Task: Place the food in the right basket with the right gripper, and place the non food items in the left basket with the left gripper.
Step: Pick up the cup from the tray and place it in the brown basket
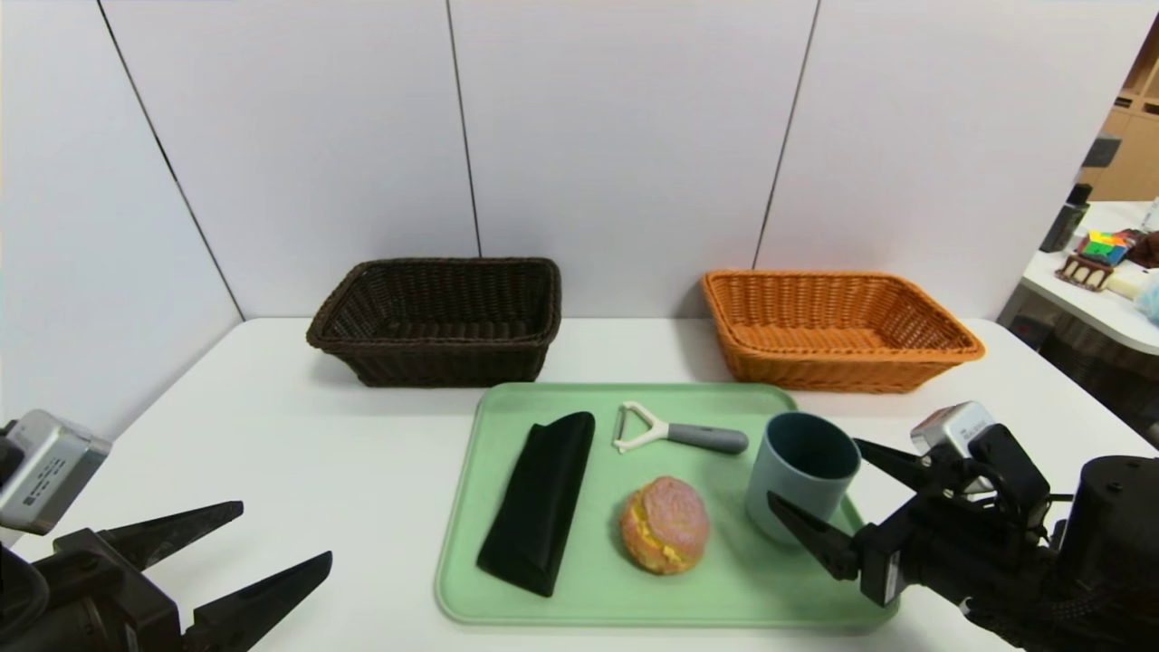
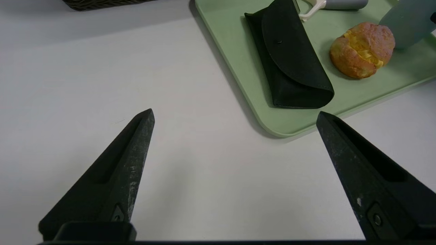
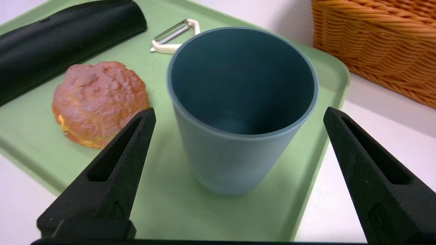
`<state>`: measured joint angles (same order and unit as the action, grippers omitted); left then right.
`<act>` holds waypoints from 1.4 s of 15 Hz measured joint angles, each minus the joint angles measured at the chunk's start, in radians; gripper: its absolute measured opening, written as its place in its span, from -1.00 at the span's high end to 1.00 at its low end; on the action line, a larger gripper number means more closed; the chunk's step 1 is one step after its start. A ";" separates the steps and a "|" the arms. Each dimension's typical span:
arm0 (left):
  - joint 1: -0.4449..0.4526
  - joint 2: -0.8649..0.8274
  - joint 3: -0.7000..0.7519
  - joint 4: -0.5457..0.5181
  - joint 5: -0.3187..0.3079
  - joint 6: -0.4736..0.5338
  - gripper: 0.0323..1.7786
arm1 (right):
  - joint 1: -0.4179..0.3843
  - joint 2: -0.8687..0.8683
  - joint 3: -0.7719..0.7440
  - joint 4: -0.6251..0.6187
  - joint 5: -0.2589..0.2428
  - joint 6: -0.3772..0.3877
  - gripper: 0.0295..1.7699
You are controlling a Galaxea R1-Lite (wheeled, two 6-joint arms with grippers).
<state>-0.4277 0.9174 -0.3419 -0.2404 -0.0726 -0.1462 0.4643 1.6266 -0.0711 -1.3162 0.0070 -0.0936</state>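
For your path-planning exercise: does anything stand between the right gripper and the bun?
Yes. The blue-grey cup stands upright on the green tray, directly before the open right gripper; the bun lies beside it, toward the robot's left.

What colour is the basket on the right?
Orange-tan woven wicker right basket; the head view shows it best.

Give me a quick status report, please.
Left gripper open, parked. Right gripper open, facing upright blue-grey plastic cup. Round pink-crusted bun untouched beside cup; cup crowds approach.
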 joint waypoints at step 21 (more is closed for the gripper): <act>-0.001 -0.001 0.016 0.000 0.000 0.002 -0.90 | -0.027 0.142 -0.096 -0.093 0.035 -0.051 -0.92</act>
<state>-0.4285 0.9164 -0.3260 -0.2409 -0.0721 -0.1443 0.4368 1.7683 -0.1674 -1.4094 0.0421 -0.1451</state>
